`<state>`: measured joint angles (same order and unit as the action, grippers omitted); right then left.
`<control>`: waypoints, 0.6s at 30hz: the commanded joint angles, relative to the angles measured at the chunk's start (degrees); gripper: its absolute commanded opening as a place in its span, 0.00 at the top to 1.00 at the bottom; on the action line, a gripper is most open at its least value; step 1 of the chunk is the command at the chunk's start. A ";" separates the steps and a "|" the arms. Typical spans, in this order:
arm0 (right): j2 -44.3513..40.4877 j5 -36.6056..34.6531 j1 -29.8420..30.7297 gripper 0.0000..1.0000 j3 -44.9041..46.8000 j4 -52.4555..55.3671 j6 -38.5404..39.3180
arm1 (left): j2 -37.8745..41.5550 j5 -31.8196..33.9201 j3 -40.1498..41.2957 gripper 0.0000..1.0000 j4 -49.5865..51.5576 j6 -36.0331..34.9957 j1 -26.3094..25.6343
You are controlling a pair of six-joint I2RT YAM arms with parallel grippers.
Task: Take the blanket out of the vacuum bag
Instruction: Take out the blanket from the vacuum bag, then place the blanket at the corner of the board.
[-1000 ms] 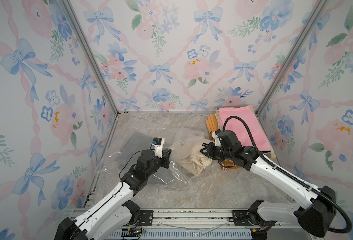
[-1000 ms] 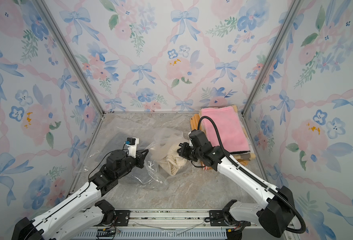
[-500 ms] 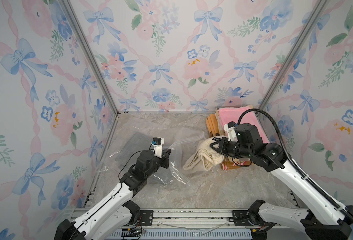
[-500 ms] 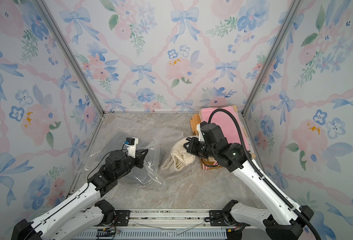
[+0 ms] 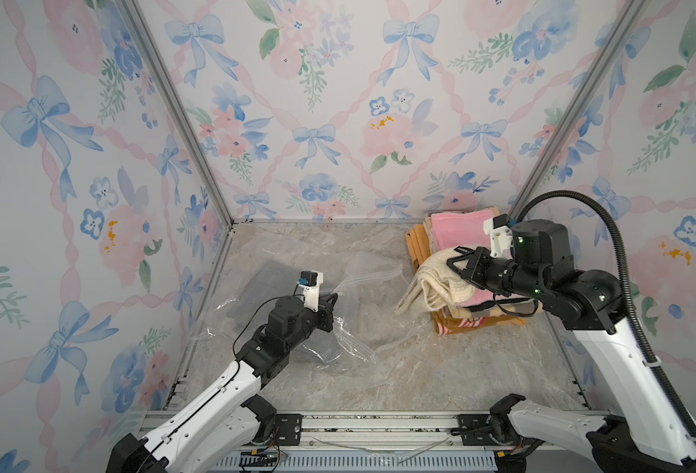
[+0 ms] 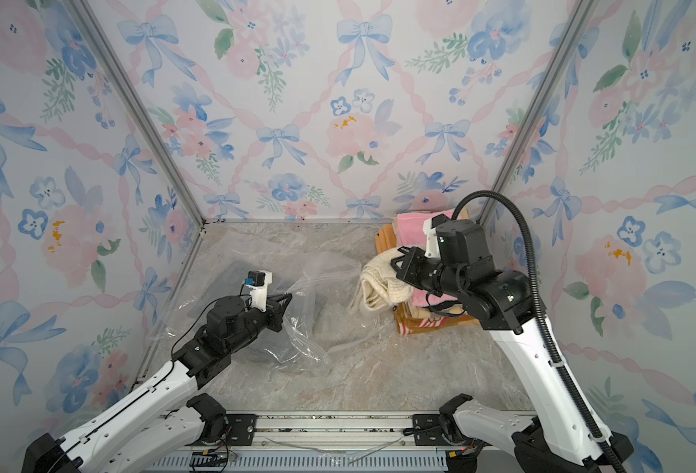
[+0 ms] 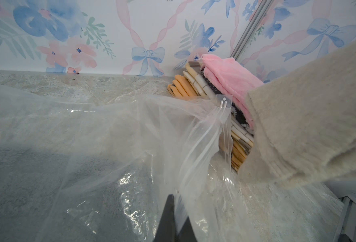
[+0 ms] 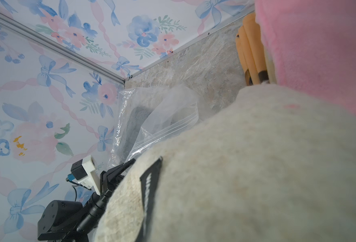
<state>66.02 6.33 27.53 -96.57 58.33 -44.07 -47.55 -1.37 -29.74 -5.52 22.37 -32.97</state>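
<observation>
The vacuum bag (image 5: 362, 266) (image 6: 326, 266) lies crumpled on the stone floor left of centre, its zip edge (image 7: 223, 104) gaping toward the right. My left gripper (image 5: 332, 301) (image 6: 287, 297) (image 7: 173, 199) is shut on a fold of its plastic. A cream knitted blanket (image 5: 432, 282) (image 6: 379, 278) (image 8: 256, 167) hangs outside the bag, pinched in my shut right gripper (image 5: 457, 264) (image 6: 399, 262). It droops in the air near the side of the folded stack. In the right wrist view the blanket hides all but one finger of the jaws. A dark grey cloth (image 5: 268, 282) (image 7: 36, 178) lies inside the bag.
A stack of folded blankets (image 5: 457, 229) (image 6: 412, 223), pink on top with orange and striped ones beneath, stands in the back right corner. Flowered walls close in three sides. A metal rail (image 5: 358, 426) runs along the front edge.
My right gripper has pulled the cream blanket out of the bag's mouth and carried it right and upward to the stack. The left gripper has kept its hold in place.
</observation>
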 commanded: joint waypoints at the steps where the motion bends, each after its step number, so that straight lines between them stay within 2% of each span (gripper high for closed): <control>1: 1.97 -1.01 -2.68 1.00 -5.49 -0.29 3.23 | 0.93 -0.73 0.98 1.00 -1.17 -0.49 0.01; 6: 7.14 0.94 -7.17 1.00 -12.44 -2.62 4.84 | 1.34 -0.85 1.52 1.00 -1.29 -0.31 -0.03; 13: 13.47 3.50 -13.39 1.00 -18.93 -11.18 4.30 | 2.63 -0.05 1.89 1.00 0.06 -0.31 0.10; 18: 19.39 3.37 -15.80 1.00 -25.65 -13.47 6.19 | 2.54 0.40 2.05 1.00 0.34 -0.30 0.44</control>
<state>83.99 8.54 12.95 -118.30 51.05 -39.92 -45.52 -1.37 -28.38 -5.78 22.39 -32.95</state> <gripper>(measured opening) 0.077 0.048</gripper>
